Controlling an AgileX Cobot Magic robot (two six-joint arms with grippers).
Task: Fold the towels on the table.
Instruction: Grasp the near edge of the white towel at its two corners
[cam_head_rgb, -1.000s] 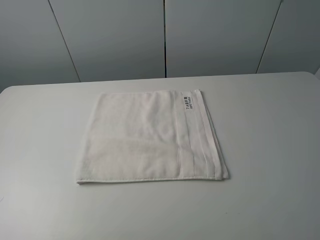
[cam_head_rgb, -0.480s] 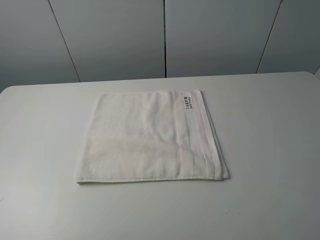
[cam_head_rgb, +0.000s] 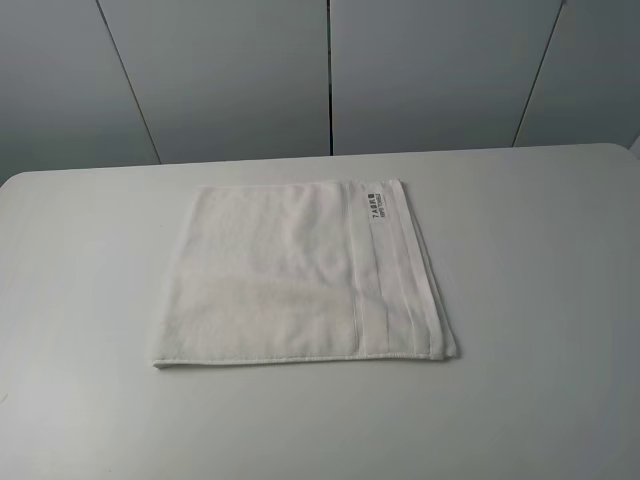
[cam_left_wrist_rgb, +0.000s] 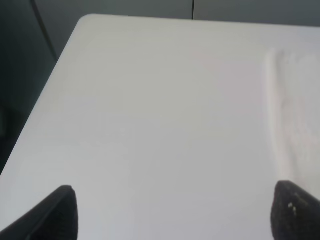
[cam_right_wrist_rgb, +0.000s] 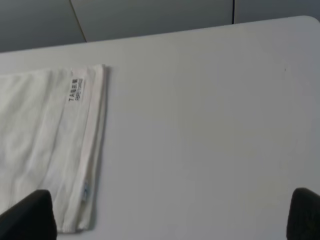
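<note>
Towel: the white towel (cam_head_rgb: 300, 272) lies flat and roughly square on the table (cam_head_rgb: 540, 260), nearer the far edge than the near one in the high view.
Towel edges: all four are plain to see. The woven band (cam_head_rgb: 395, 270) runs along its right side, and the label (cam_head_rgb: 375, 205) with dark print sits at the far end of that band. The near right corner looks layered in the right wrist view.
Room around the towel: bare white tabletop shows on every side, widest to the right of the towel and toward the near edge, narrower between the towel and the far edge.
Beyond the towel: the grey panelled wall (cam_head_rgb: 230, 70) stands behind the table's far edge, well apart from the cloth.
Left gripper (cam_left_wrist_rgb: 172, 192): released, its dark fingers (cam_left_wrist_rgb: 55, 215) spread wide over bare tabletop. It grasps nothing, and the towel's left edge (cam_left_wrist_rgb: 300, 115) lies just beside one finger.
Right gripper (cam_right_wrist_rgb: 171, 197): released as well, fingers (cam_right_wrist_rgb: 30, 215) far apart and holding nothing. One fingertip is beside the towel's near band corner (cam_right_wrist_rgb: 40, 140), but contact cannot be told.
Change: none. The towel, its band and its label lie just as they did a second ago.
</note>
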